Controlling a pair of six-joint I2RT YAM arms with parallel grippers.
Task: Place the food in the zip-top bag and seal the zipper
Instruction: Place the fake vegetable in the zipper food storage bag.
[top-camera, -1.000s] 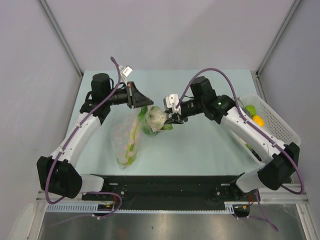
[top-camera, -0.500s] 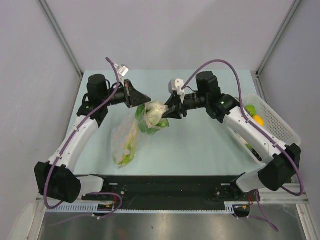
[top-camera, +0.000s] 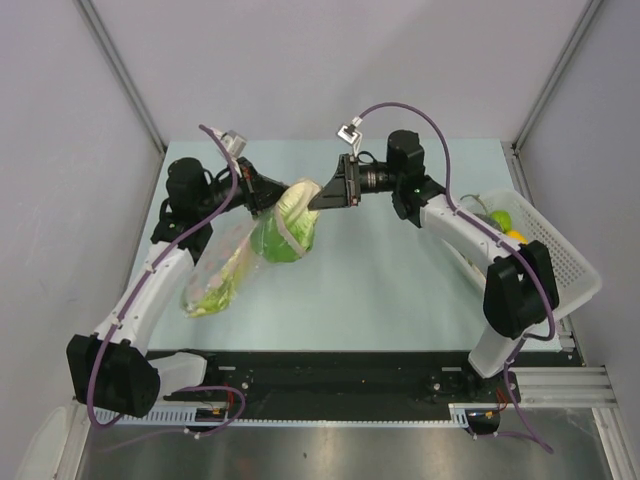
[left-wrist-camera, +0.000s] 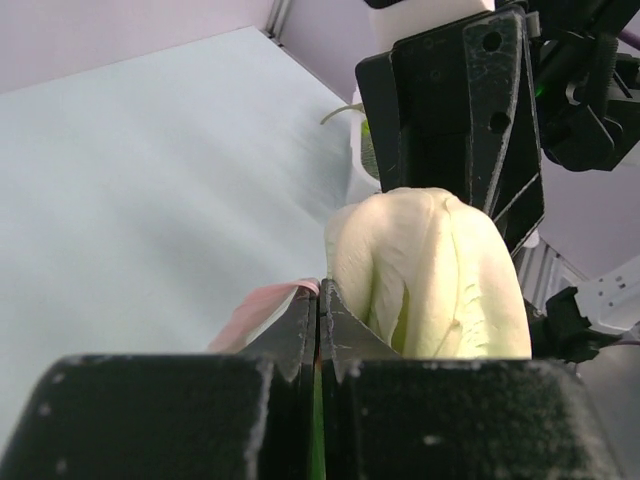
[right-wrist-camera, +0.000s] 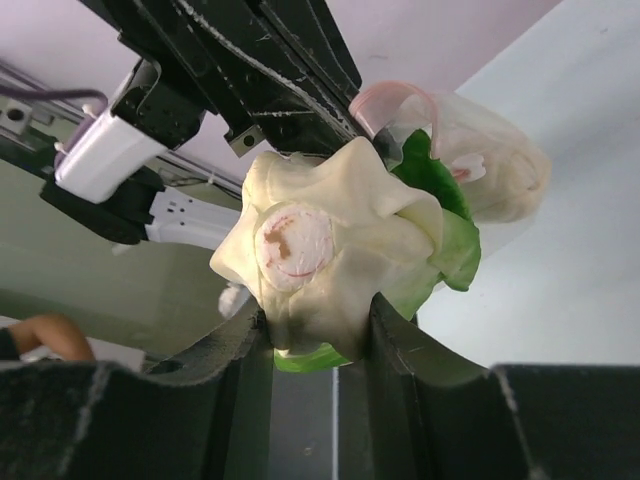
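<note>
2 tight grips: L gripper (left-wrist-camera: 318, 300), bag rim (left-wrist-camera: 262, 306); R gripper (right-wrist-camera: 318, 328), cabbage (right-wrist-camera: 335, 235); basket (top-camera: 562, 252) in top cam, partly in L wrist cam

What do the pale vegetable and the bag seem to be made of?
The pale vegetable is probably molded plastic or soft rubber: matte, with smooth, uniform folds and a painted stem end. The bag looks like thin clear plastic film: glossy and crinkled, with its contents showing through.

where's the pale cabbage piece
Top view, left of centre: the pale cabbage piece is clamped in the right gripper, at the mouth of the zip-top bag the left gripper pinches.
</note>
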